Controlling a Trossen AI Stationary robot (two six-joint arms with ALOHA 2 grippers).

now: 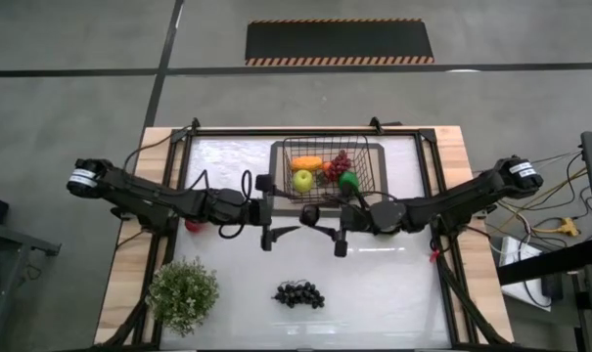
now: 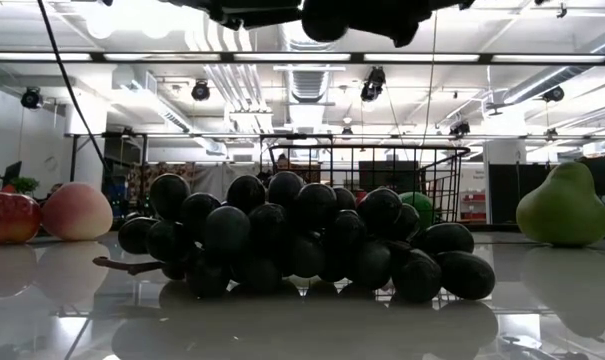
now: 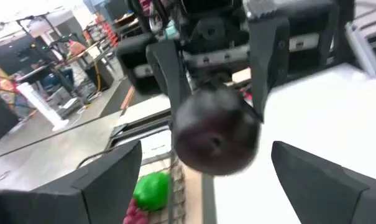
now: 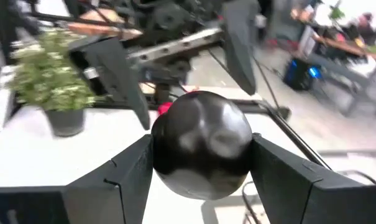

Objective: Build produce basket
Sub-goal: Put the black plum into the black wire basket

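Note:
A dark purple plum hangs in the air over the middle of the table, with my right gripper shut on it. My left gripper faces it from the table's left, open, its fingers wide on either side of the plum and clear of it. In the high view the two grippers meet just in front of the black wire basket. The basket holds an orange mango, a green apple and red grapes. My right gripper pinches the plum by two opposite sides between its two fingers. The fingers come level from the table's right side. The plum is lifted clear of the table.
A dark grape bunch lies near the front edge, and a potted plant stands at the front left. A red apple, a peach and a green pear rest on the table.

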